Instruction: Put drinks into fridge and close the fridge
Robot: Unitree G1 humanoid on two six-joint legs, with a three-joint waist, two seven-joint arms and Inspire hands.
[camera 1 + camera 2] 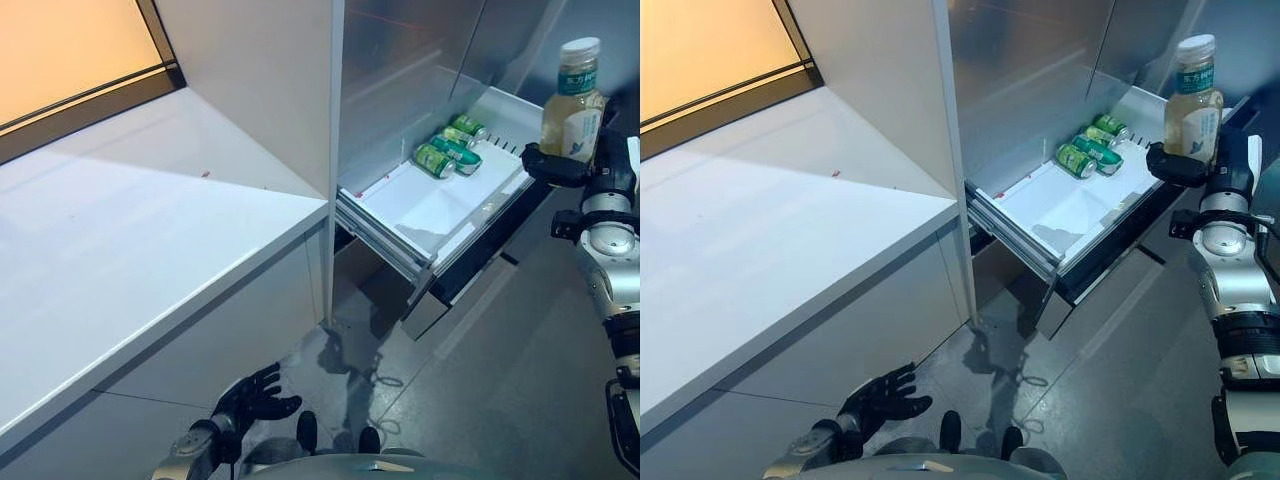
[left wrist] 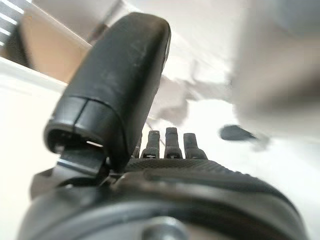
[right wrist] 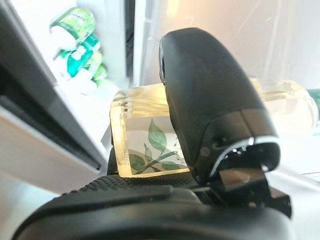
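Note:
My right hand [image 1: 556, 166] is shut on a clear bottle of pale yellow tea [image 1: 573, 105] with a white cap and a green leaf label, held upright just right of the pulled-out white fridge drawer [image 1: 430, 210]. In the right wrist view the thumb [image 3: 210, 100] wraps over the bottle [image 3: 145, 140]. Four green cans [image 1: 450, 148] lie on their sides at the drawer's far end. My left hand [image 1: 250, 398] hangs low by the floor, fingers spread and holding nothing.
A white counter [image 1: 120, 240] runs along the left, ending at a white panel [image 1: 270, 90] beside the fridge. The steel fridge door [image 1: 420, 60] rises behind the drawer. Grey floor [image 1: 500, 380] lies below, right of the drawer.

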